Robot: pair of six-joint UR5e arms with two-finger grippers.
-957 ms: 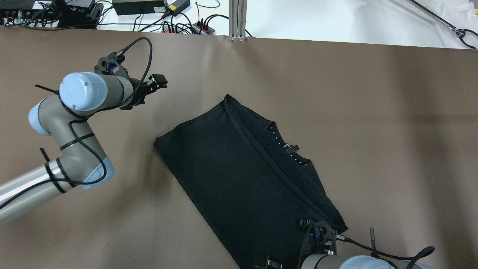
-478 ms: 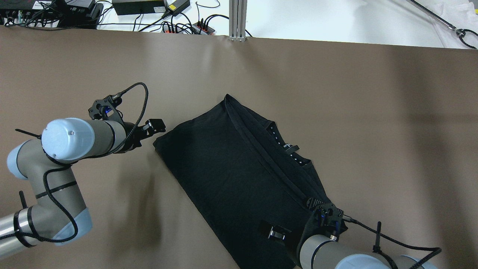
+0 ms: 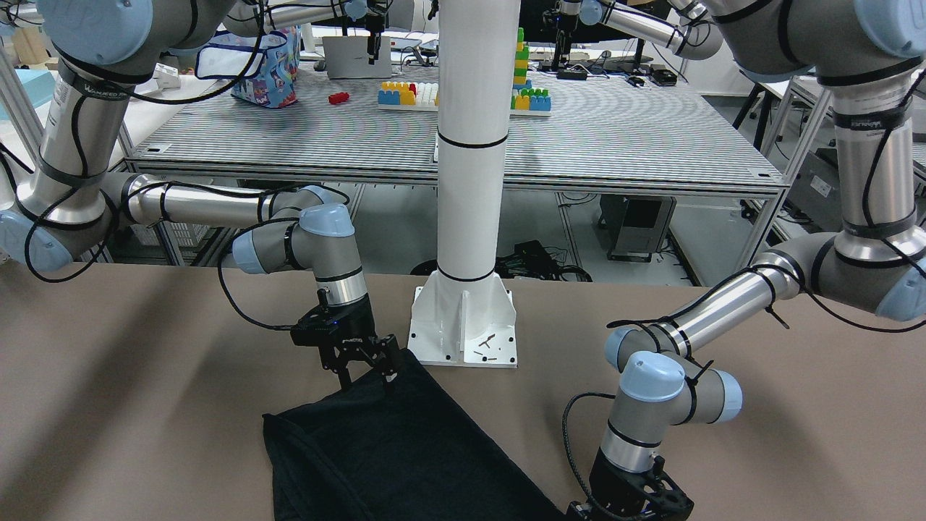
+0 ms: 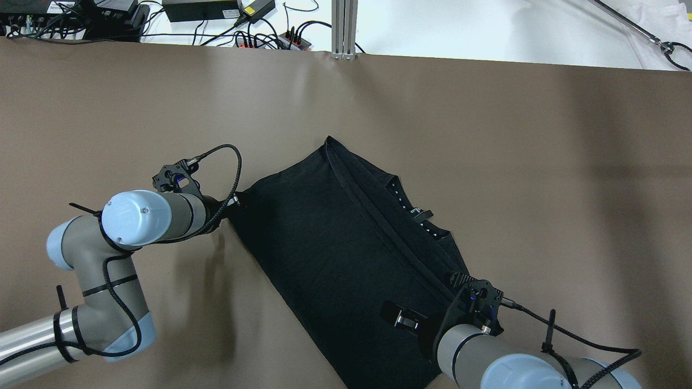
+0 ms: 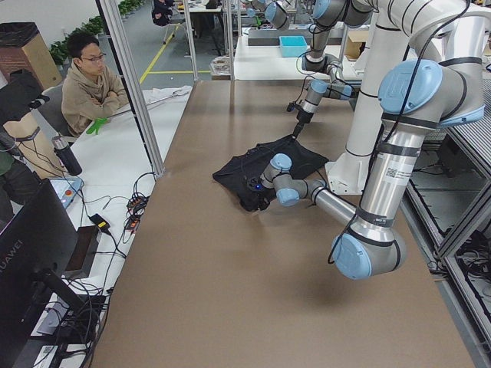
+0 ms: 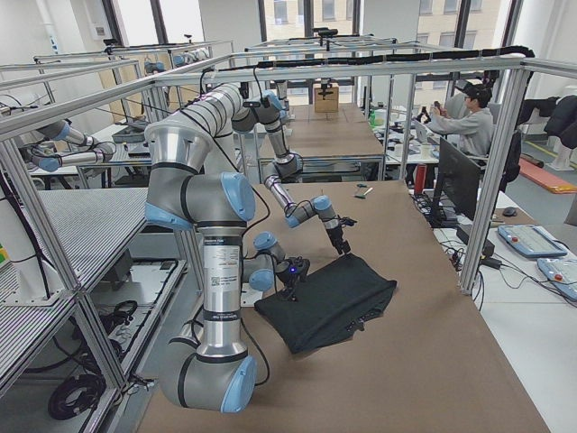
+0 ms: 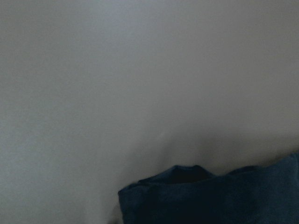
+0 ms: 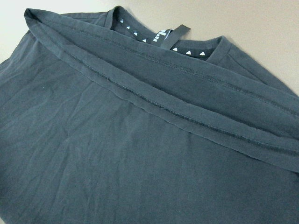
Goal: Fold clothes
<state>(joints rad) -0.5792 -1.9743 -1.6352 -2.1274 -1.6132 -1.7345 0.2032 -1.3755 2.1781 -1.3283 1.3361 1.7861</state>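
The black garment (image 4: 335,243) lies flat and slantwise on the brown table, with its collar and hem bands to the right. It also shows in the front view (image 3: 376,449) and fills the right wrist view (image 8: 117,154). My left gripper (image 4: 239,201) is low at the garment's left corner; I cannot tell how its jaws stand. The left wrist view shows only that corner (image 7: 224,196) on bare table. My right gripper (image 4: 400,319) is over the garment's near end; in the front view (image 3: 367,373) its fingers stand apart, holding nothing.
The white post's base plate (image 3: 463,325) stands just behind the garment's left corner. Cables and a power strip (image 4: 270,38) lie beyond the table's far edge. A seated person (image 5: 88,84) is behind the table's far side.
My left arm has swung toward the robot and down to the garment's left corner. My right gripper has moved forward over the garment's near end.
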